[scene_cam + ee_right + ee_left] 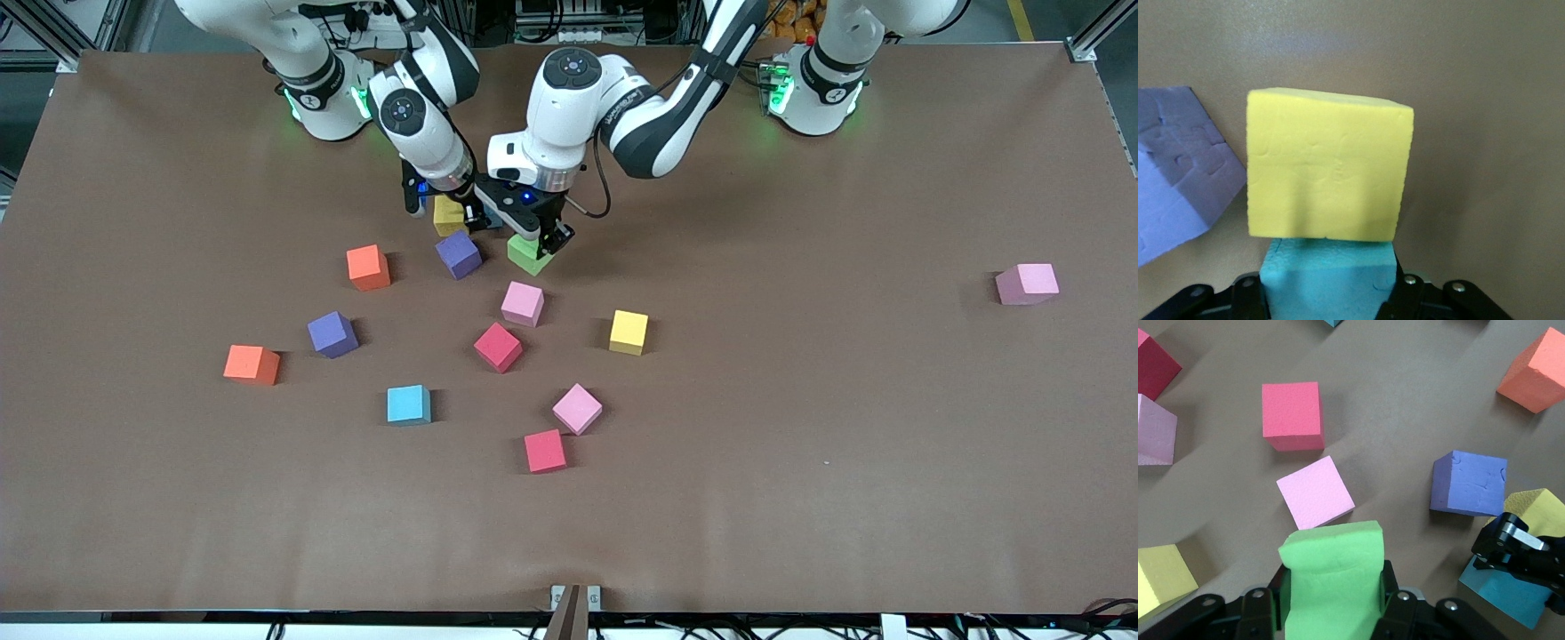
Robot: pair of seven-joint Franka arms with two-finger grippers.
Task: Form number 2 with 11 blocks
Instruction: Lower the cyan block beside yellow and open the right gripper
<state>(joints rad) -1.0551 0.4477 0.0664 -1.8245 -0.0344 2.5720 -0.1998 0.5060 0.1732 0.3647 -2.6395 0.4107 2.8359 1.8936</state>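
Both arms are bent in toward the middle of the table (800, 444), close to their bases, and their pincers work side by side. The left pincer (544, 242) is clamped on a green block (526, 254), its fingers pressing the foam in at the sides, as the left wrist view shows (1331, 587). The right pincer (462, 212) is clamped on a blue block (1328, 277), which sits pushed up against a yellow block (447, 215); the two touch face to face in the right wrist view (1328, 173). A purple block (459, 254) lies just beside them, nearer the front camera, between the yellow and the green. No digit stands on the table: the other blocks lie scattered and apart from one another. Nearer the camera than the green one come a pink block (522, 303), a red block (498, 347), another pink (577, 409) and another red (545, 451), with a second yellow (629, 332) toward the left arm's end. Toward the right arm's end lie an orange block (368, 267), a purple one (332, 334), a second orange (252, 364) and a light blue one (409, 404). One pink block (1027, 284) sits alone, well apart, at the left arm's end.
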